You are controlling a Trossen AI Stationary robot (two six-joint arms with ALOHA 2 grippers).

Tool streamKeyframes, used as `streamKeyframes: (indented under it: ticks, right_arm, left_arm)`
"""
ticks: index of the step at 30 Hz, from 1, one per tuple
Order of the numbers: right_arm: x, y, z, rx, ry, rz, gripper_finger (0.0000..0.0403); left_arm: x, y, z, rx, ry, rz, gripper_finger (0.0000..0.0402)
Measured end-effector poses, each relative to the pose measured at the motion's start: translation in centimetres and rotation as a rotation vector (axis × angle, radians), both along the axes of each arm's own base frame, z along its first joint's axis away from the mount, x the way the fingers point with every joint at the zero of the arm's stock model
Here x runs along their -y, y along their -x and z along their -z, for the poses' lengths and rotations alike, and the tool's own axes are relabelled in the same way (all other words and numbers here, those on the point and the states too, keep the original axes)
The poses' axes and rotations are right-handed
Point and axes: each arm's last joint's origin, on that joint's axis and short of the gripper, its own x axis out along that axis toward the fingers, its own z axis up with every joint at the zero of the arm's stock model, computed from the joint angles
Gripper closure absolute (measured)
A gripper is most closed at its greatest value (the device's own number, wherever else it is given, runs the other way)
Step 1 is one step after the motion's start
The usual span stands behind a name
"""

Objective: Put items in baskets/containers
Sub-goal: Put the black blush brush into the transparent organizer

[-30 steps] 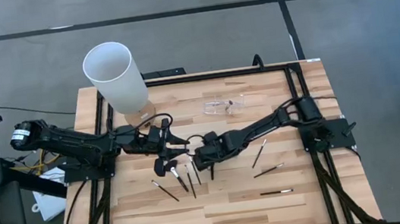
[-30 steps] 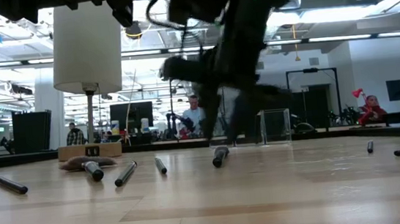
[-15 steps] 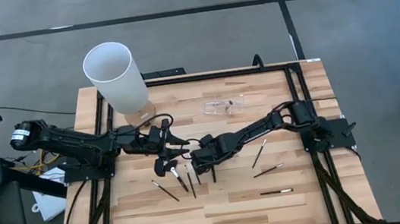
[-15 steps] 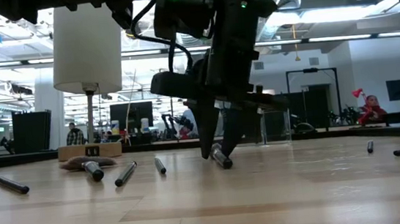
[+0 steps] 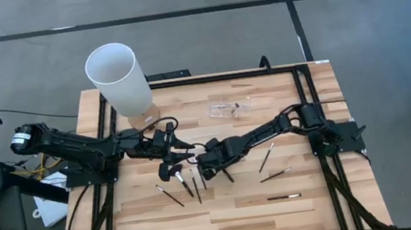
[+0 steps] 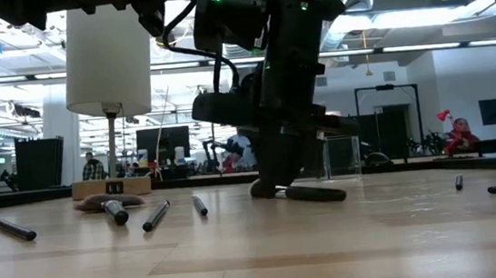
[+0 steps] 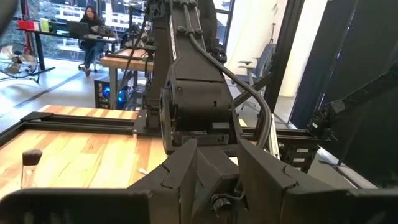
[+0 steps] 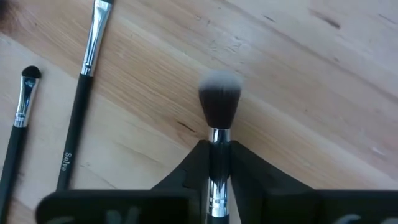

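Observation:
My right gripper points down at the table's middle, shut on a makeup brush with a fluffy dark, pale-tipped head. That brush lies on the wood, its dark handle slanting toward the right near corner. Just left of it, several more thin brushes lie flat on the table. Three others lie to the right. The clear acrylic holder stands farther back. My left gripper hangs level and open beside the right one, with nothing seen between its fingers. My right gripper pinches the brush between its two fingers at the silver ferrule, just behind the head. The fingers come from above, pointing steeply down, and lie across the brush. The brush lies on the table, handle trailing behind.
A tall white cylinder on a wooden base stands at the table's far left corner. Black frame rails run along the table's edges. Bare wood lies along the near edge. People and desks show in the room beyond.
My right gripper has sunk onto the brush, rolled a little and shut on it. The brush has turned about on the table: its handle, pointing toward the near edge before, now slants toward the right.

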Motion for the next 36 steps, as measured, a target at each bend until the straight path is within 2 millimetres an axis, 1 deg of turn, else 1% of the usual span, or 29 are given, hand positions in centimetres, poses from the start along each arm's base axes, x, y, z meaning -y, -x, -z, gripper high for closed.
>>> streamKeyframes:
  ticks: [4, 8, 12, 17, 22, 25, 27, 31, 34, 36]
  right_arm:
    - [-0.6, 0.2, -0.2, 0.004, 0.044, -0.027, 0.0372]
    - [-1.0, 0.5, -0.5, 0.002, 0.105, -0.034, 0.0361]
    - [-1.6, 0.9, -1.3, 0.008, 0.152, -0.048, 0.0363]
    - [-2.4, 1.8, -3.5, 0.048, 0.292, -0.056, 0.0373]
    - [-2.6, 3.2, -6.0, 0.059, 0.481, -0.050, 0.0363]
    - [-2.2, 4.5, -7.9, 0.047, 0.631, -0.044, 0.0363]
    - [-1.8, 5.2, -9.3, 0.071, 0.727, -0.026, 0.0367]
    - [-0.3, 6.7, -11.5, 0.130, 0.893, 0.020, 0.0370]
    - [1.0, 8.0, -12.3, 0.183, 1.001, 0.081, 0.0363]
    - [2.0, 9.0, -12.3, 0.219, 1.058, 0.139, 0.0362]
  left_arm:
    - [0.0, 0.0, 0.0, -0.004, -0.001, 0.000, 0.0289]
    - [0.0, 0.0, 0.1, -0.005, -0.001, 0.000, 0.0289]
    - [0.0, 0.0, 0.1, -0.006, -0.002, 0.001, 0.0289]
    - [0.0, 0.0, 0.1, -0.007, -0.002, 0.013, 0.0289]
    - [0.0, 0.0, 0.0, 0.006, -0.061, 0.009, 0.0289]
    - [-0.2, 0.0, 0.0, 0.011, -0.084, 0.000, 0.0289]
    - [-0.5, -0.1, 0.0, 0.010, -0.086, -0.012, 0.0289]
    - [-1.3, -0.2, 0.0, 0.008, -0.085, -0.046, 0.0289]
    - [-1.9, -0.2, 0.0, 0.008, -0.084, -0.071, 0.0289]
    - [-2.4, -0.3, -0.1, 0.022, -0.083, -0.093, 0.0289]
